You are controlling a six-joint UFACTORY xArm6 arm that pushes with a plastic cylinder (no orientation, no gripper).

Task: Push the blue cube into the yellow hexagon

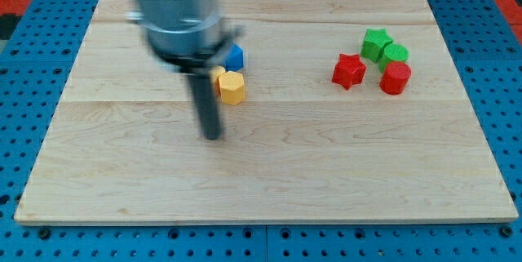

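- The wooden board (269,172) fills most of the view. It lies on a blue perforated surface (24,131) that shows around its edges.
- The arm (175,9) comes down from the view's top left as a wide, blurred grey cylinder. It has no claw, only a dark rod, so there is nothing to open or close.
- My tip (212,135) touches the board below and a little to the view's left of the yellow hexagon, near it but not touching it.
- The yellow hexagon (232,88) stands just to the view's right of the rod.
- The blue cube (236,56) sits just above the yellow hexagon. It is partly hidden by the arm, and I cannot tell if the two touch.
- A second yellow block (218,73) shows only as a small edge beside the rod; its shape is hidden.
- On the view's right, well apart, is a tight group: a red star (349,70), a red block (395,77), a green star (376,43) and a green block (396,53).
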